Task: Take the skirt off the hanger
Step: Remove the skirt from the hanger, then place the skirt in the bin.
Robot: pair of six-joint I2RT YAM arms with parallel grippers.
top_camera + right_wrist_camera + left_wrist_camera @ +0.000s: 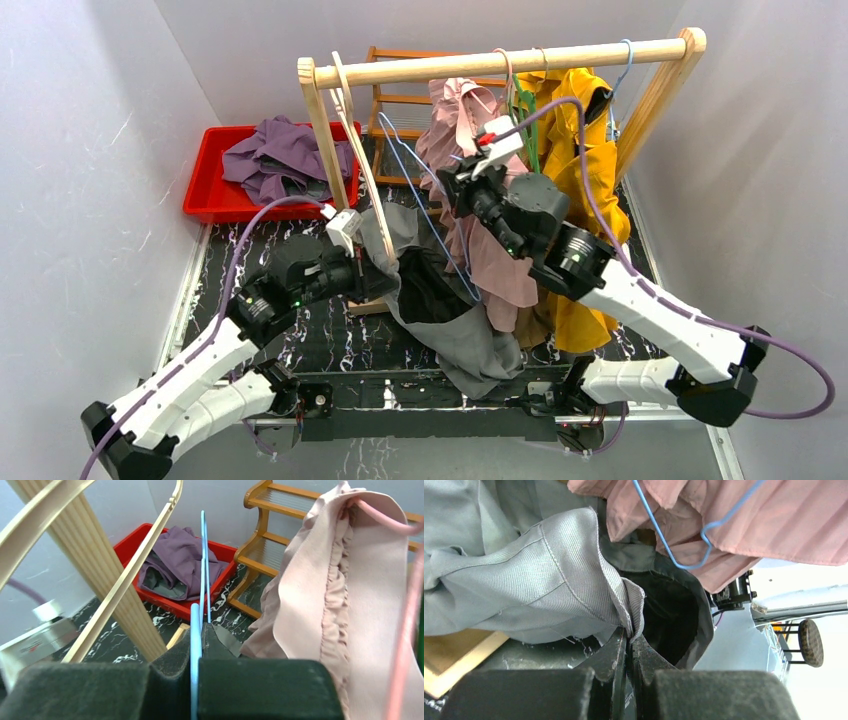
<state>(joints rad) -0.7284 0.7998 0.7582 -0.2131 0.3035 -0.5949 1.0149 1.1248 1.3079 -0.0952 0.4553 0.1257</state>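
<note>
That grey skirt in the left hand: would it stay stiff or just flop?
Probably floppy: the grey skirt sags in loose folds. Likely light too, since the left hand holds it up by one pinched hem.

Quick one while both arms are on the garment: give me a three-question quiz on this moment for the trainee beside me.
1. Multiple choice: what is the right tool clamped on?
A) the blue wire hanger
B) the pink garment
C) the wooden rail

2. True or false: the left tool is shut on an edge of the grey skirt.

3. Fill in: the purple garment lies in the ___ bin.

Key: 1 A; 2 true; 3 red.
</note>
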